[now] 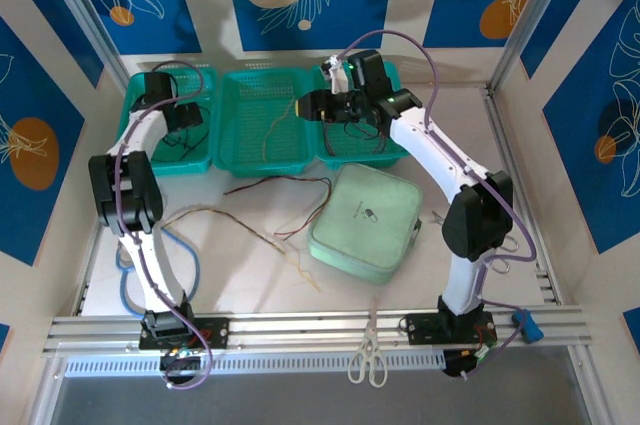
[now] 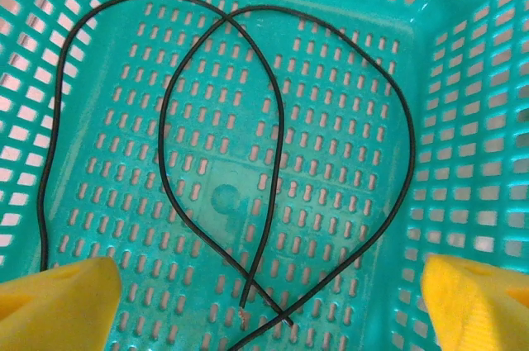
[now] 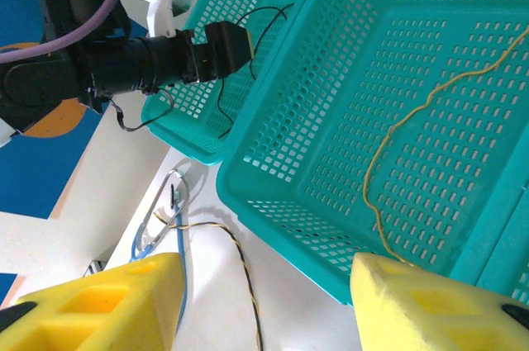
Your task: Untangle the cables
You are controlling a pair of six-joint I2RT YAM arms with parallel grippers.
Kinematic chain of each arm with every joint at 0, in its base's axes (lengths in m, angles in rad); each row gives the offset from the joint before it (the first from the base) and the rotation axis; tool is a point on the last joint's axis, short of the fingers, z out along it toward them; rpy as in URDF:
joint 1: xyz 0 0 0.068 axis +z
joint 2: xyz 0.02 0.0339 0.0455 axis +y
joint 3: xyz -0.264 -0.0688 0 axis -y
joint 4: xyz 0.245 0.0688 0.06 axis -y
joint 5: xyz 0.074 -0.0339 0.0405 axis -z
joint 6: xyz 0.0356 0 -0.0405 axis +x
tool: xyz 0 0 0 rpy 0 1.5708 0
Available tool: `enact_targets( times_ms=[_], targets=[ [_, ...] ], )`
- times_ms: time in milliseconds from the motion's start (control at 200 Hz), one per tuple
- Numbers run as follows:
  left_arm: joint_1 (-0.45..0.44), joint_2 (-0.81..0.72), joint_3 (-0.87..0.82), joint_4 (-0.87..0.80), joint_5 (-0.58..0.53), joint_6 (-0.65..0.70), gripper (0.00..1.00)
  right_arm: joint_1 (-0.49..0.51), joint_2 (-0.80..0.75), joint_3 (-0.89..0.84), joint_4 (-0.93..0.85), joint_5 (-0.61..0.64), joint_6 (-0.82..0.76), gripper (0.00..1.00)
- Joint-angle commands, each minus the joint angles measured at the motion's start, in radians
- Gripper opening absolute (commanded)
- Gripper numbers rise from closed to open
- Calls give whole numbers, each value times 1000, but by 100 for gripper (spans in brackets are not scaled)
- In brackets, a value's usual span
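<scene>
A thin black cable lies in loose loops on the floor of the left teal basket. My left gripper hangs just above it, open, with its yellow fingertips wide apart and nothing held. A tan-yellow cable lies in the middle basket. My right gripper hovers part open over that basket's right rim, holding nothing. A black-and-yellow twisted cable runs across the table. Dark red and black cables and a tan-yellow strand lie loose on the table.
A third teal basket stands at the back right. A pale green pouch lies in the table's middle right. A light-blue stethoscope sits by the left arm's base, and scissors rest on the front rail.
</scene>
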Motion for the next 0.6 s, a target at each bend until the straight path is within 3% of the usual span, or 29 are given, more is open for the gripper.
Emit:
enact_targets(
  times_ms=[0, 210, 505, 595],
  targets=[
    [10, -91, 25, -42, -18, -5, 95, -2, -48, -21, -17, 5, -17, 56],
    [-20, -266, -55, -34, 37, 13, 96, 2, -111, -80, -33, 34, -18, 56],
    [-174, -659, -355, -3, 116, 39, 94, 62, -225, -223, -185, 252, -48, 55],
    [-233, -770, -458, 11, 198, 85, 93, 96, -277, -287, -192, 277, -75, 55]
  ],
)
